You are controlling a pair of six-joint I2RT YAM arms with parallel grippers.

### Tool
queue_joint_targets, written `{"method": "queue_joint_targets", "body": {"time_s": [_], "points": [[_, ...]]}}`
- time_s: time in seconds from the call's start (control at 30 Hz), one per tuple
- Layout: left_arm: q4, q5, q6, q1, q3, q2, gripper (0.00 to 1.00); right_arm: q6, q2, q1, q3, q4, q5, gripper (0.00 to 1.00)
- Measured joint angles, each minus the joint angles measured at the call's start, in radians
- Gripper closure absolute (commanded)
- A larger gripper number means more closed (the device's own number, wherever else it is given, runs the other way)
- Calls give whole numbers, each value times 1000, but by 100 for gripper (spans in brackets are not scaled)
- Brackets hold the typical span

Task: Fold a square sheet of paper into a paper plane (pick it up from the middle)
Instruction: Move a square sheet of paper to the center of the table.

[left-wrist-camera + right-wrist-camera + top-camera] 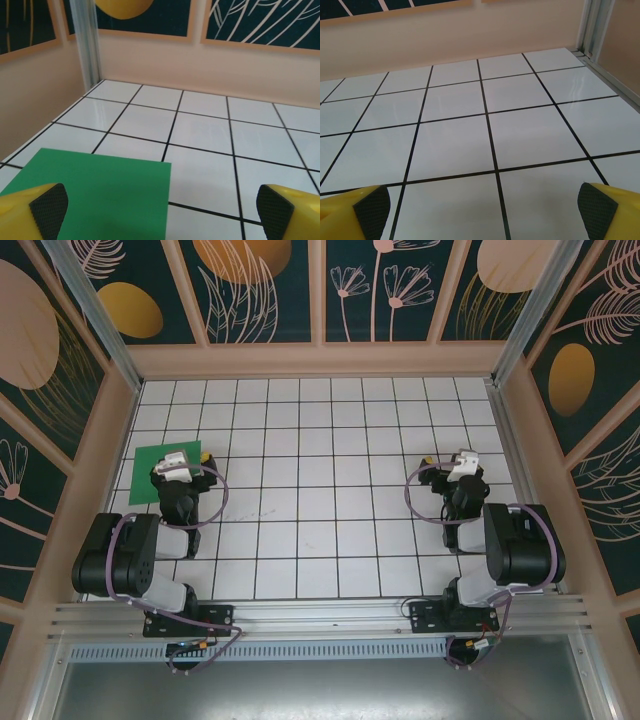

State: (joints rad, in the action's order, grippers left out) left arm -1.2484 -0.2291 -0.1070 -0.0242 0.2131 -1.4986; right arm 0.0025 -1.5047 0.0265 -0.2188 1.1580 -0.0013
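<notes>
**Both claws wide open, green sheet lying flat on the left**

So here's the scene. The thin bright-green square sheet of paper (143,478) lies flat on the glossy white tiled tabletop with black grid lines (320,540). It's at the left of the overhead frame, close to the peach side wall (108,440). I can't spot any folds or creases, it just looks like a plain flat square.

The left gripper (183,459) sits over the right part of that sheet in the overhead view and covers a bit of it. From its wrist camera, the green takes up the lower left of the frame. The sheet's right edge runs down between the two yellow fingers (17,200). The left black textured pad (48,210) is over the green, and the other pad is over bare white tile at the lower right. The jaws are spread about as wide as they go, with nothing between them. The tips don't touch the paper but hang well above it.

The right gripper (462,468) is at the right of the overhead frame, well apart from the sheet, above plain tiles. Its wrist view tells the same story: yellow fingers in the bottom corners, fully spread, gripping nothing. Grid squares run up to the peach back wall (445,37), with a metal corner post (587,25) at the upper right.
</notes>
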Motion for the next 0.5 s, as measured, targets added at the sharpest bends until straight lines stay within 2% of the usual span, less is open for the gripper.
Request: {"method": "queue_joint_targets", "body": {"time_s": [0.13, 0.27, 0.4, 0.5], "points": [[148, -56, -16, 0, 58, 89, 2, 10, 138, -4, -37, -131, 28, 1], [381, -124, -85, 0, 192, 201, 1, 93, 255, -15, -206, -404, 79, 1], [684, -161, -196, 0, 394, 221, 1, 184, 250, -36, -432, -686, 69, 1], [862, -151, -277, 1, 516, 180, 1, 245, 230, -80, -512, -819, 29, 1]]}}
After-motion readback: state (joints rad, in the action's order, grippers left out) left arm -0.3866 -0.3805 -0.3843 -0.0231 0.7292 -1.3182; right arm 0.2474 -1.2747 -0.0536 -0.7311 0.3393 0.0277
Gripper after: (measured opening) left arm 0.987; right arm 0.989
